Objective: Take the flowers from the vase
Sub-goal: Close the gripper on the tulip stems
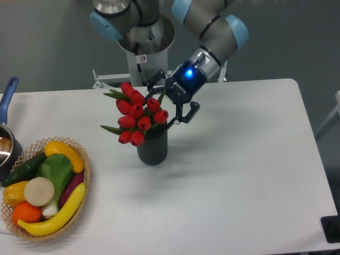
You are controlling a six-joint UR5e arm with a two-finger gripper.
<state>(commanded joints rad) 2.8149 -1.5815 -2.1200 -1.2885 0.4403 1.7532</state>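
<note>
You are at the approach step: the flowers (137, 117) sit in the vase (152, 146) just left of the frame's centre, and nothing is lifted yet. The end effector (166, 104) is released, its two dark fingers spread apart at the right side of the bunch, one finger high behind the upper buds and the other low beside the vase mouth. It grasps nothing that you can see.

The next move, as I judge it, calls for bringing the fingers around the stems or the packed buds before closing, then pulling up along the vase's axis so the vase does not tip or drag across the table (239, 175).

Several things stay hidden. The upper finger is partly masked by buds and a leaf, so you cannot tell whether it touches the flowers. The stems inside the vase are out of sight, and how tightly they sit cannot be read. At the lower left, the wicker basket (85, 175) of fruit is cut by the frame's edge, as is a blue-handled pot (6, 143) at the far left.
</note>
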